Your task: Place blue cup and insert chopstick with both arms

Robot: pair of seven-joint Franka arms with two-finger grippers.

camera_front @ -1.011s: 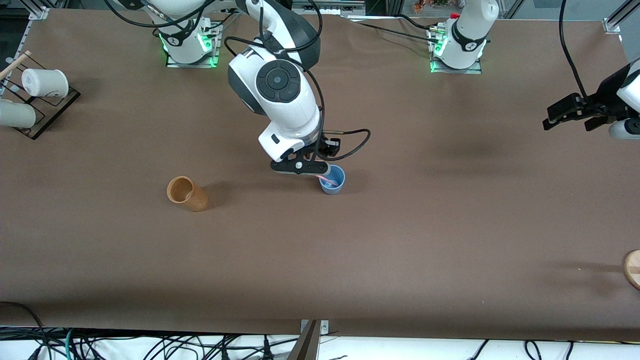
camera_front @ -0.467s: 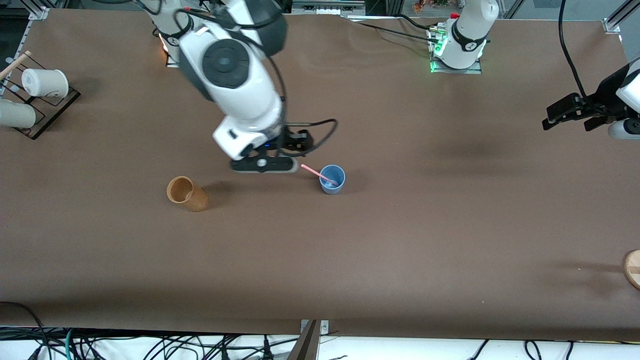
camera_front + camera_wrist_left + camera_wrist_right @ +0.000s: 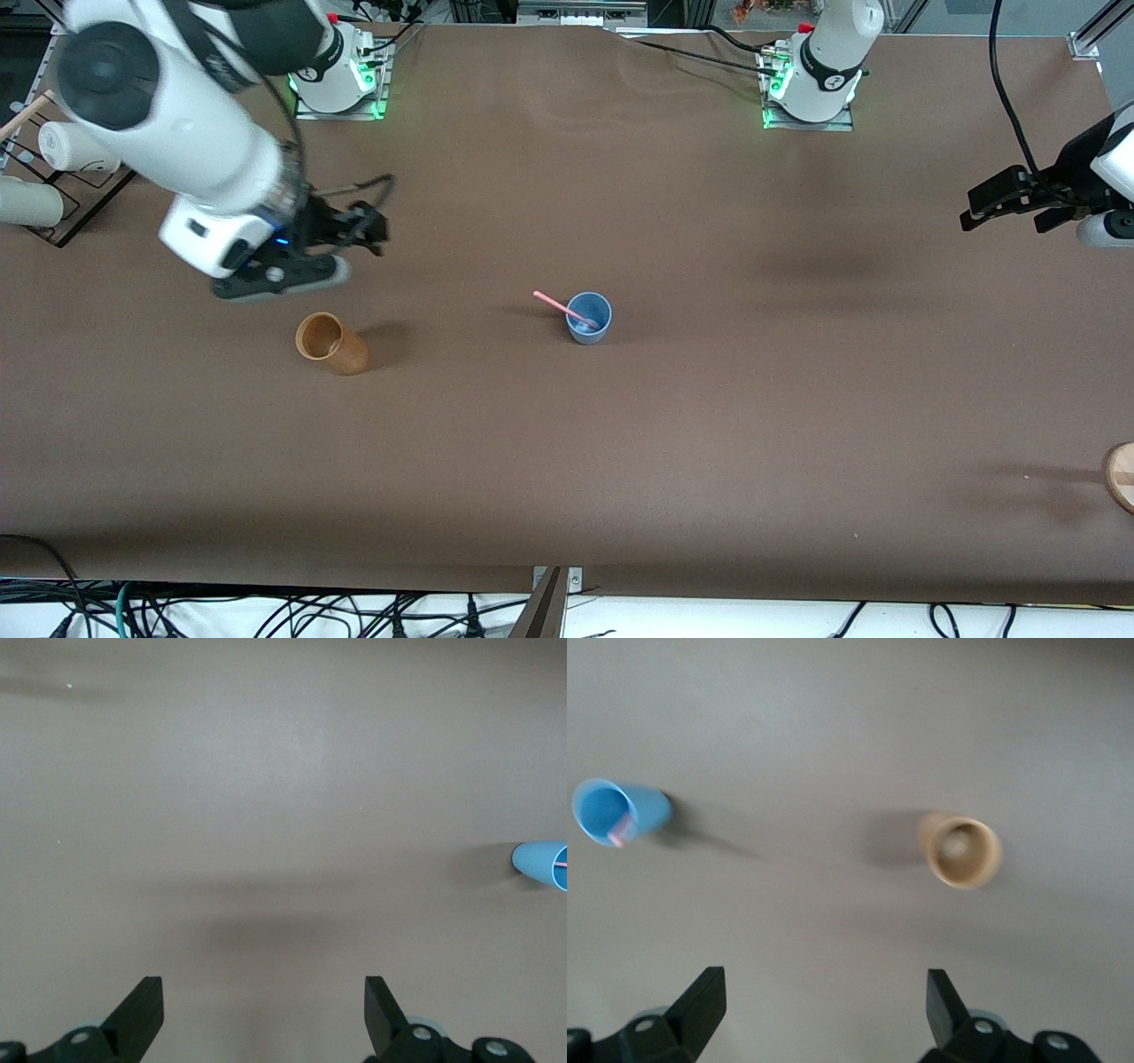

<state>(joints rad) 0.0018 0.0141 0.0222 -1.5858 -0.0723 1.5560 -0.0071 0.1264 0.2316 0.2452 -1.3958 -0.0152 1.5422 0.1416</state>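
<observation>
The blue cup [image 3: 588, 317] stands upright mid-table. The pale-pink chopstick [image 3: 556, 306] leans in it, its top end pointing toward the right arm's end of the table. The cup also shows in the right wrist view [image 3: 616, 812] and at the edge of the left wrist view [image 3: 540, 864]. My right gripper [image 3: 279, 279] is open and empty over bare table close to the tan cup [image 3: 330, 344]; its jaws [image 3: 822, 997] stand wide apart. My left gripper [image 3: 1010, 202] waits open and empty [image 3: 263, 1001] at the left arm's end of the table.
The tan cup [image 3: 961, 850] stands apart from the blue cup, toward the right arm's end. A black rack with white cups [image 3: 66, 151] sits at that end's edge. A wooden disc [image 3: 1121, 474] lies at the left arm's end, nearer the camera.
My right gripper has let go of the chopstick, which stays leaning in the blue cup, and swung away toward the right arm's end of the table. The left arm has not moved.
</observation>
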